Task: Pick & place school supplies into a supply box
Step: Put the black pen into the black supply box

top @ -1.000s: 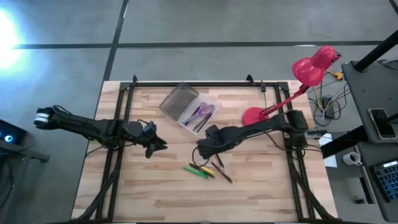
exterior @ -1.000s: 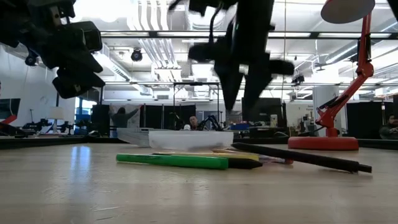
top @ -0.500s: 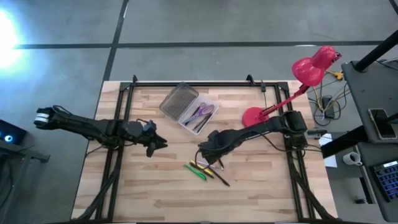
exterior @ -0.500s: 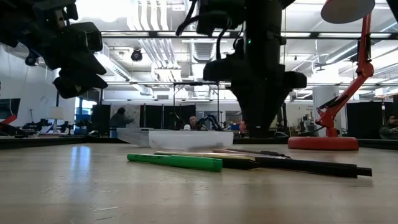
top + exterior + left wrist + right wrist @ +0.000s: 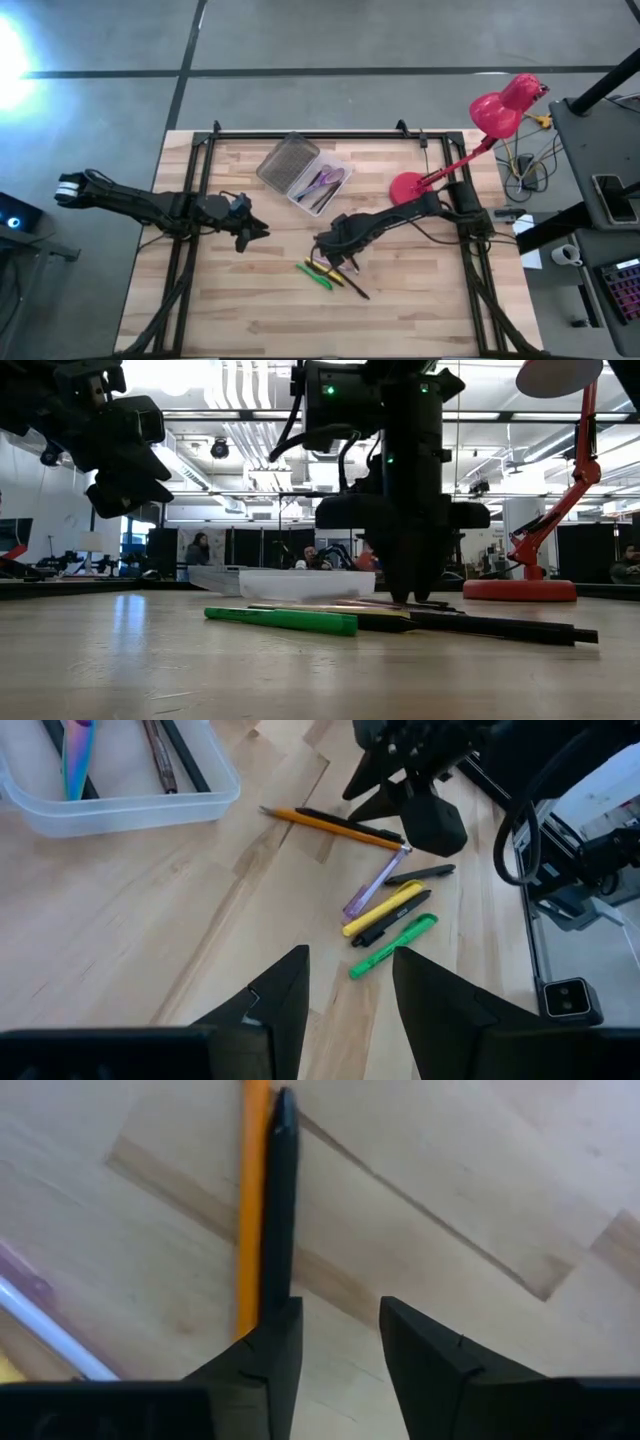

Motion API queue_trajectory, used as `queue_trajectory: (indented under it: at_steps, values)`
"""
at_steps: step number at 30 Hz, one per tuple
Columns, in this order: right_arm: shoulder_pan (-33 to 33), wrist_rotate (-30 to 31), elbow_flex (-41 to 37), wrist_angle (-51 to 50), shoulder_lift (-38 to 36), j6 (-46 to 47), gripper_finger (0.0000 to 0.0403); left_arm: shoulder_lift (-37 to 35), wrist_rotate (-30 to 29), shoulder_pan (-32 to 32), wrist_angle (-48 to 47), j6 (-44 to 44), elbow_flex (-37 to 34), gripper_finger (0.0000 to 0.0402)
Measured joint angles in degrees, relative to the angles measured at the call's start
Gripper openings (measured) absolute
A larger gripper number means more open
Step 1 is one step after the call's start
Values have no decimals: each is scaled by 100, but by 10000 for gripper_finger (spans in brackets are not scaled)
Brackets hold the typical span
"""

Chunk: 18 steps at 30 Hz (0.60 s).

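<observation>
Several pens and markers [image 5: 330, 274] lie in a loose pile on the wooden table: green [image 5: 392, 945], yellow [image 5: 385, 908], purple [image 5: 370, 885], black [image 5: 280, 1200] and an orange pencil [image 5: 250, 1200]. The clear supply box [image 5: 322, 186] stands farther back, its ribbed lid [image 5: 287, 162] open beside it, with purple scissors [image 5: 78, 750] and pens inside. My right gripper [image 5: 333, 258] is open, pointing down, low over the pile's far end [image 5: 405, 598]. One finger stands over the black pen and the other over bare wood [image 5: 340, 1340]. My left gripper [image 5: 258, 232] hangs open and empty to the left, above the table. My right gripper comes down from above with its fingers across the black pen's end [image 5: 282, 1285], which runs under one fingertip [image 5: 270, 1350]. I cannot tell whether that fingertip touches the pen. The pen lies flat on the table beside the orange pencil.
A red desk lamp [image 5: 440, 175] stands at the table's far right, its base [image 5: 520, 590] on the wood. Black frame rails [image 5: 300, 134] run along the far and side edges. Bare wood lies to the near side of the pile.
My right gripper has come down and a little toward the table's near edge, from above the pile to just over it. The green marker and the long dark pen have shifted slightly on the table. My left gripper has kept still.
</observation>
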Motion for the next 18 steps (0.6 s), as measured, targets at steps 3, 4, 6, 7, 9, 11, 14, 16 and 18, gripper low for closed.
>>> queue_trajectory:
  at_steps: [3,4,6,7,9,11,14,16,18]
  values:
    - [-6,3,43,-10,-11,1,131,0,0,0,0,0,0,130]
    - [-7,8,70,-24,-11,1,132,0,0,0,0,0,0,130]
    - [-9,21,120,-47,-11,1,134,0,0,0,0,0,0,130]
    - [-6,24,152,-48,-11,-1,135,0,0,0,0,0,0,130]
    - [-6,31,220,-41,-11,-31,135,0,2,0,0,0,0,130]
    - [-6,47,279,-46,-11,-117,133,0,2,0,0,0,0,130]
    - [3,48,330,-41,-11,-183,130,0,2,0,0,0,0,130]
    - [7,46,328,-43,-11,-218,128,0,2,0,0,0,0,130]
    - [7,40,310,-48,13,-268,127,0,2,2,0,0,0,130]
